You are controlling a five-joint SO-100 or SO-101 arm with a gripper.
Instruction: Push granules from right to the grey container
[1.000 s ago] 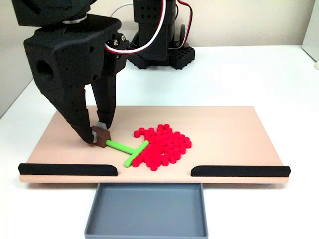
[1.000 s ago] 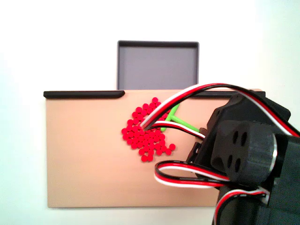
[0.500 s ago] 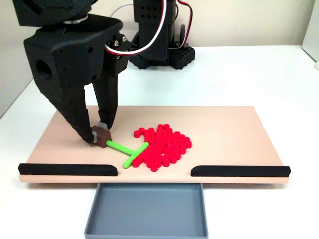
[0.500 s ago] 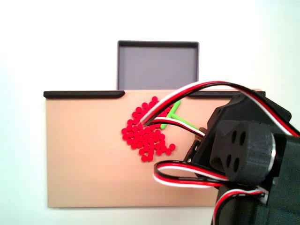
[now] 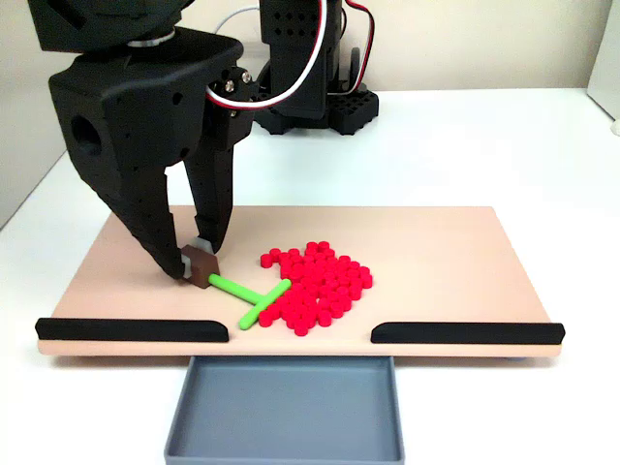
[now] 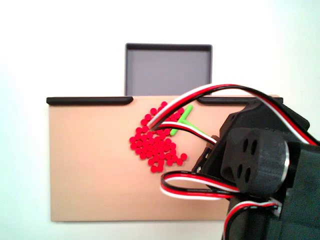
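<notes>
The white counter (image 5: 465,145) carries a beige board (image 5: 436,242) with two black strips (image 5: 132,329) along its near edge in the low fixed view, a gap between them. The grey container (image 5: 284,412) sits just beyond that gap, off the board, its long axis running parallel to the board's edge; in the fixed view from above it (image 6: 168,70) appears at the top, open and bare inside. The low view shows the black arm (image 5: 145,107) reaching down at the left, its tool (image 5: 198,263) clenched on the brown block (image 5: 201,266) at the end of a green T-shaped stick (image 5: 247,293); from above, the arm's body and red-white-black cables (image 6: 200,95) hide that grip, leaving a short part of the stick (image 6: 182,122) showing. The stick's shaft slants from the block toward the granules (image 5: 315,286), its crossbar touching the cluster's left side. The granules (image 6: 155,142) lie in a loose heap mid-board, near the gap.
</notes>
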